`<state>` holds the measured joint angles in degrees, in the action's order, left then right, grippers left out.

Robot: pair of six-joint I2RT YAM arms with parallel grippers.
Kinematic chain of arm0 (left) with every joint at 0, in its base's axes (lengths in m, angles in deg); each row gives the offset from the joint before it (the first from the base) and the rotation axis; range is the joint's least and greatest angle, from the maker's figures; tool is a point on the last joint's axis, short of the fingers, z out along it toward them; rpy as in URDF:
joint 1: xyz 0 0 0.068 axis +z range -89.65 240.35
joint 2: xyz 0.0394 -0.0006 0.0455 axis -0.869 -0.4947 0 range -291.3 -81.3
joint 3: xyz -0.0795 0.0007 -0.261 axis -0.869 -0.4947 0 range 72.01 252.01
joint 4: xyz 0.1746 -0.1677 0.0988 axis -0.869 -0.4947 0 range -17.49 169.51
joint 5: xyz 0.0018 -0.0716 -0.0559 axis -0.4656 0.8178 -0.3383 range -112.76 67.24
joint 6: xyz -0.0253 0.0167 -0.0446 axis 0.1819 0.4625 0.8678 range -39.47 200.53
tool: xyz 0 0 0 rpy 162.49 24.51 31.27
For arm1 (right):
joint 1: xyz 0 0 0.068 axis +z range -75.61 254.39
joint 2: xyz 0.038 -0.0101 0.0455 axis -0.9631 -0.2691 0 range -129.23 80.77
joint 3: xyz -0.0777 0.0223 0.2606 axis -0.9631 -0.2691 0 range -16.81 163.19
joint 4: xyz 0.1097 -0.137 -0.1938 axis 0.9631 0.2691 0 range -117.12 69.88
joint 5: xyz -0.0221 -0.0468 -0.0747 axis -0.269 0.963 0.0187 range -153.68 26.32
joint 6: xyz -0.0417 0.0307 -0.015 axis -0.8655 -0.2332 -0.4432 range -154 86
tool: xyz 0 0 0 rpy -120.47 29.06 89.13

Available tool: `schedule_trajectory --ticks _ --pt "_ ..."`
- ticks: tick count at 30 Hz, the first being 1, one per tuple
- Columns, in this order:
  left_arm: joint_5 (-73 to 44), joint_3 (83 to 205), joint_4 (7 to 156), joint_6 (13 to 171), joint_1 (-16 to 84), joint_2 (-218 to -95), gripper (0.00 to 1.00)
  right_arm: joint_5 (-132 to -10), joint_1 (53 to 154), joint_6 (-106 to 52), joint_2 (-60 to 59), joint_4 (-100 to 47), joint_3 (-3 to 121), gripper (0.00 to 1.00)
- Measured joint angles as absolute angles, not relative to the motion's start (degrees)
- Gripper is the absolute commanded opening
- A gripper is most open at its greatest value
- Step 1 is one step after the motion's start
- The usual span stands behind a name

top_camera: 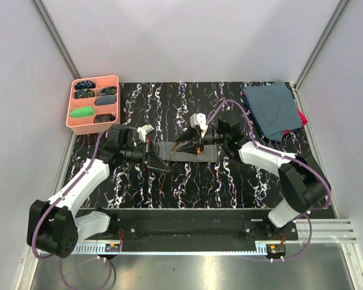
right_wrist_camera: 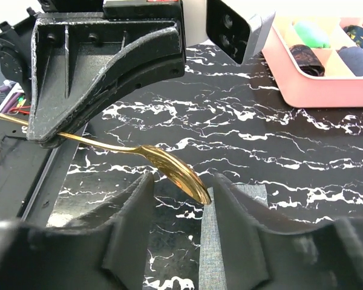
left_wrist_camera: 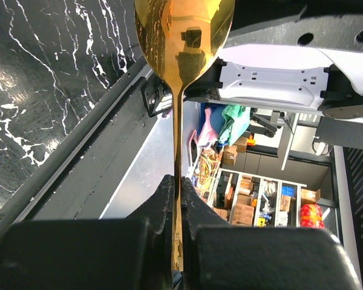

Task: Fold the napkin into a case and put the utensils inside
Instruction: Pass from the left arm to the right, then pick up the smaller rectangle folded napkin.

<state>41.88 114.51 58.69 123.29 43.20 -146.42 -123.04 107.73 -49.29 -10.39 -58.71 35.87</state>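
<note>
The grey napkin lies folded as a narrow flat case (top_camera: pixel 213 154) at mid-table; a strip of it shows in the right wrist view (right_wrist_camera: pixel 213 254). My left gripper (left_wrist_camera: pixel 180 181) is shut on the thin handle of a gold spoon (left_wrist_camera: pixel 184 36), and it also shows in the top view (top_camera: pixel 159 163). My right gripper (right_wrist_camera: pixel 181 181) is open over the case's end, also seen in the top view (top_camera: pixel 184 145). The spoon's bowl (right_wrist_camera: pixel 178 175) hangs between its fingers, touching neither. A second utensil is not visible.
A pink compartment tray (top_camera: pixel 72 121) with small items stands at the back left and shows in the right wrist view (right_wrist_camera: pixel 327 90). Dark blue-teal cloths (top_camera: pixel 271 110) are stacked at the back right. White walls enclose the black marbled table (top_camera: pixel 187 187).
</note>
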Motion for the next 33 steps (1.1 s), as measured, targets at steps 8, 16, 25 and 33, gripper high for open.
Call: schedule_trajectory --ticks 8,16,25,33 --pt "44.0 114.5 58.2 123.8 43.0 -146.2 0.54 -124.4 106.8 -49.0 -10.7 -56.5 37.3 0.0" --pt "26.9 131.2 45.6 114.5 45.8 -147.4 0.7 -116.4 106.7 -44.7 -7.0 -45.2 37.3 0.0" --pt "0.9 135.9 50.3 116.7 47.0 -148.2 0.46 -98.4 95.8 -38.3 1.3 -20.9 37.4 0.0" --pt "-1.0 132.3 59.0 119.4 43.9 -161.7 0.27 -81.7 87.2 -30.9 1.7 -1.6 37.9 0.0"
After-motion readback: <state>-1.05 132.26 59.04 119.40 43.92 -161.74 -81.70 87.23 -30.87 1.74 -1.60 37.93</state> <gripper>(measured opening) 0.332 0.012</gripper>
